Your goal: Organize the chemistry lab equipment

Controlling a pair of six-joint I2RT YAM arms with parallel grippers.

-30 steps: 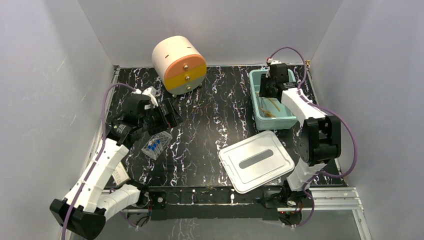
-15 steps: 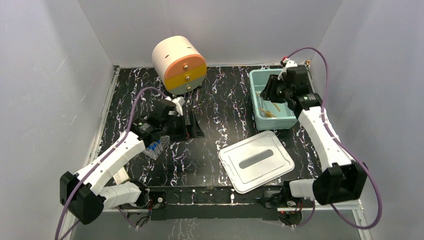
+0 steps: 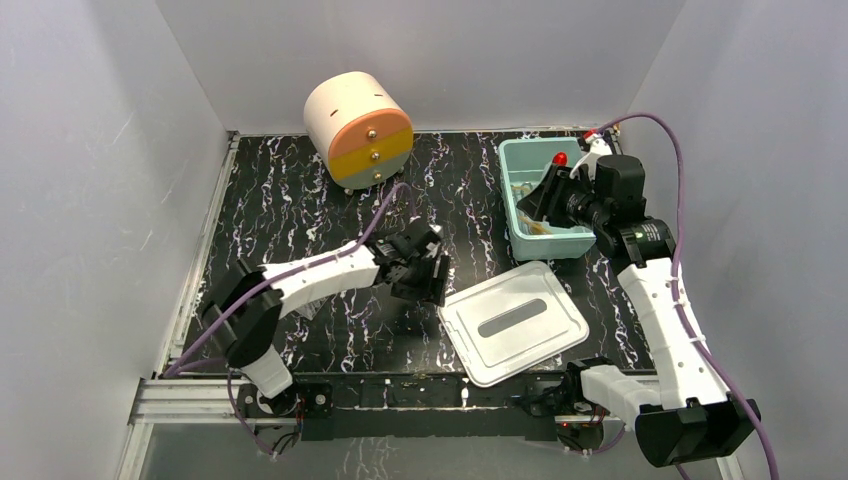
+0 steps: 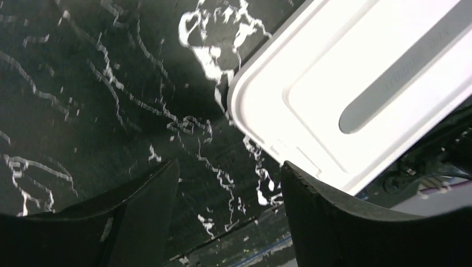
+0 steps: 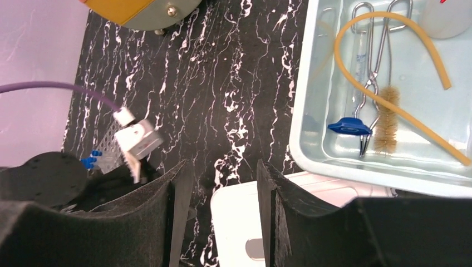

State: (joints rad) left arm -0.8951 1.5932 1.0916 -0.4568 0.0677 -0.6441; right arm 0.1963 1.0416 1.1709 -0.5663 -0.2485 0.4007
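The white lid lies flat at the front middle. My left gripper hovers low at its left corner, open, with only black table between its fingers and the lid just beyond. My right gripper hangs open and holding nothing above the teal bin. In the bin lie the tan tubing loop, metal forceps, the brown brush and a blue-capped tube. The white bottle stands in the bin's far corner, its red nozzle showing. The clear rack with blue caps sits left, behind my left arm.
The cream, orange and yellow drum drawer unit stands at the back centre. Grey walls close in on three sides. The left arm's purple cable arches over the table's middle. A metal rail runs along the front edge.
My left arm swung right from the rack to the lid's left corner and its jaws narrowed. My right gripper pulled up and back from the bin and its jaws widened.
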